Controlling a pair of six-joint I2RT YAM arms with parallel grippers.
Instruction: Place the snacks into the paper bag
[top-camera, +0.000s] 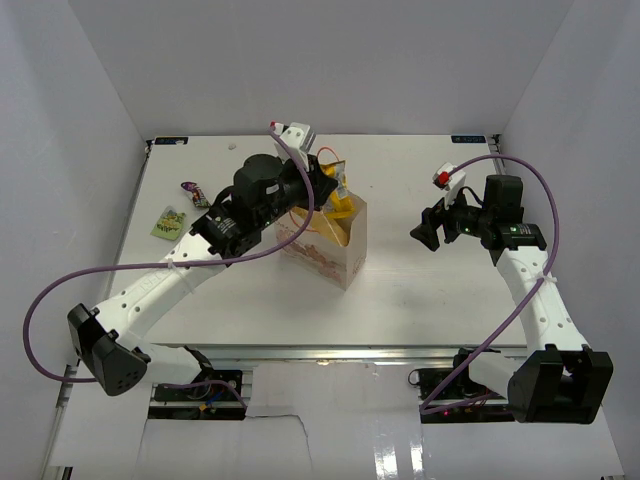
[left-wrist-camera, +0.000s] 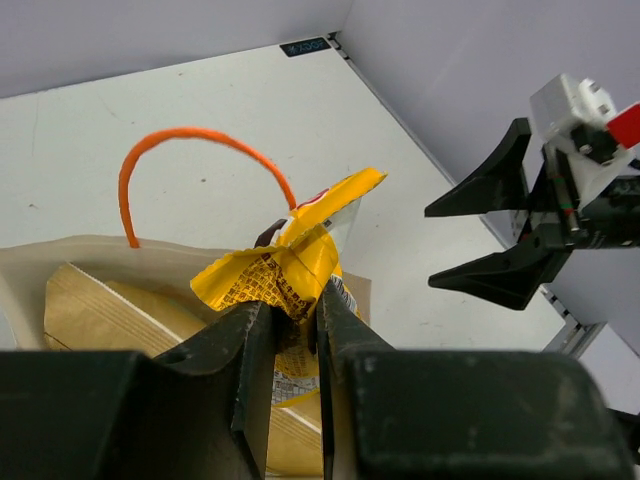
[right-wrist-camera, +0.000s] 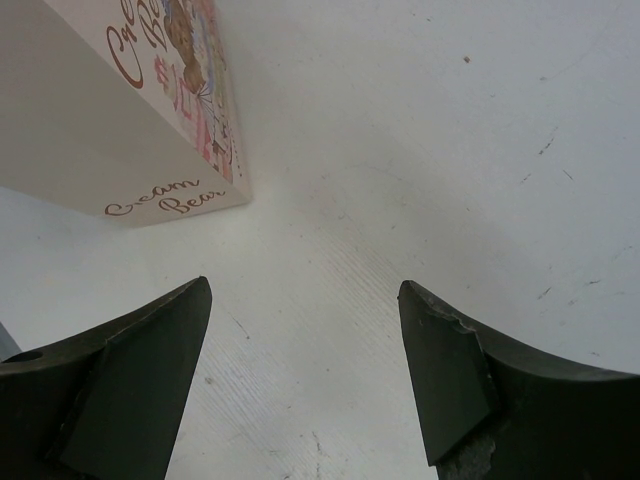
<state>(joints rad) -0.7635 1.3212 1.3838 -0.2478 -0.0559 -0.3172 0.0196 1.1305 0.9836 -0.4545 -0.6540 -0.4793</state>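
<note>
The beige paper bag (top-camera: 330, 250) stands upright mid-table with an orange loop handle (left-wrist-camera: 190, 140). My left gripper (left-wrist-camera: 295, 315) is shut on the top edge of a yellow candy packet (left-wrist-camera: 290, 260) and holds it over the bag's open mouth, where golden chip-bag material (left-wrist-camera: 110, 310) shows inside. The yellow packet also shows at the bag's mouth in the top view (top-camera: 342, 205). My right gripper (top-camera: 420, 232) is open and empty, to the right of the bag; its view shows the bag's printed side (right-wrist-camera: 150, 110). A purple packet (top-camera: 193, 190) and a light green packet (top-camera: 168, 222) lie at the table's left.
White walls enclose the table on the left, back and right. The table's near edge (top-camera: 350, 350) runs just in front of the arm bases. The right gripper's open fingers (left-wrist-camera: 500, 230) show in the left wrist view, right of the bag.
</note>
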